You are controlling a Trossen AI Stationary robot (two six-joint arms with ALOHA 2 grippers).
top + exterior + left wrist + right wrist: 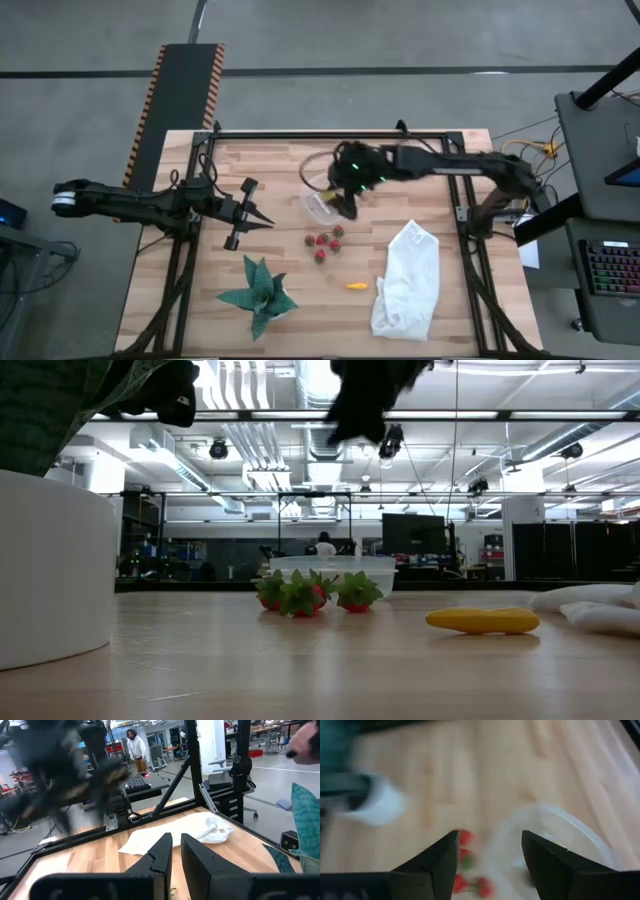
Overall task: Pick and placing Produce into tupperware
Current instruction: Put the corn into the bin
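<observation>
The clear tupperware (318,203) stands on the table's far middle; it also shows in the low view (335,570) and the right wrist view (560,840). My right gripper (346,203) hovers open and empty over its right rim (490,840). Several red strawberries (325,242) lie on the table just near of the tub (305,593) (465,865). A yellow-orange piece (357,286) lies nearer the front (482,621). My left gripper (262,221) waits shut at the table's left (176,840). No dark brown balls show.
A green spiky plant shape (260,295) on a white base (50,570) stands at the near left. A white cloth bag (408,280) lies at the near right. The frame's dark posts stand along the table's edges. A person (135,747) stands in the room beyond.
</observation>
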